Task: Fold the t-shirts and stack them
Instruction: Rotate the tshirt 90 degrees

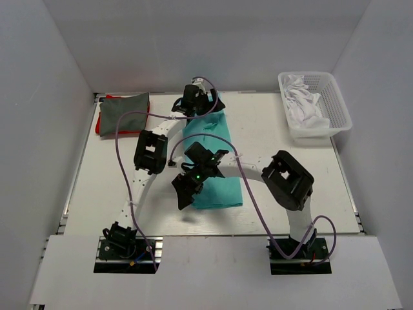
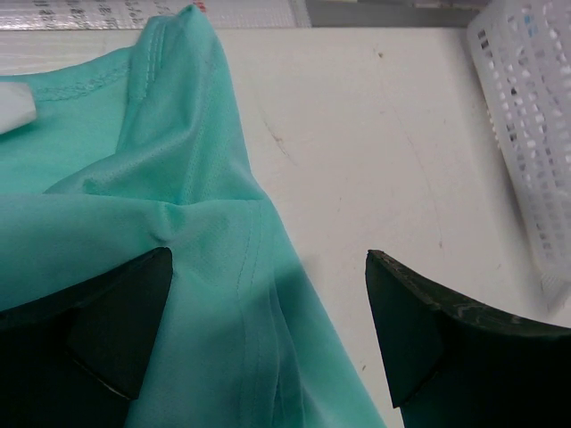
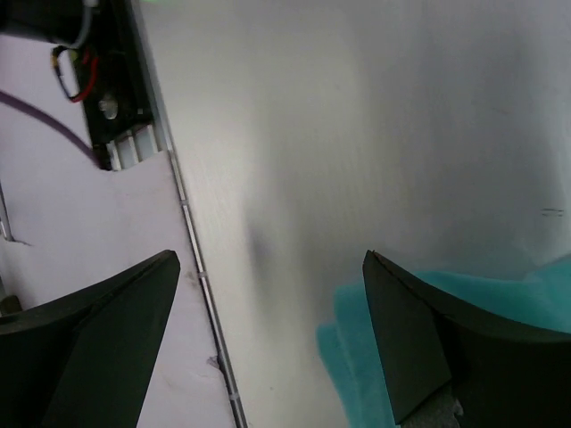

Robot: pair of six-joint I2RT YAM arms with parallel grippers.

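Observation:
A mint-teal t-shirt [image 1: 216, 174] lies folded into a long strip down the middle of the table. My left gripper [image 1: 193, 97] is open just above its far end; in the left wrist view [image 2: 268, 330] its jaws straddle the shirt's right edge [image 2: 205, 223]. My right gripper [image 1: 182, 194] is open over the table at the shirt's near left corner [image 3: 375, 348], holding nothing. A folded dark grey t-shirt [image 1: 122, 113] lies on a red t-shirt [image 1: 99, 123] at the far left.
A white lattice basket [image 1: 335, 106] with white cloth [image 1: 303, 100] in it stands at the far right; it also shows in the left wrist view [image 2: 526, 134]. White walls close in the table. The table's front edge rail [image 3: 192, 259] shows in the right wrist view.

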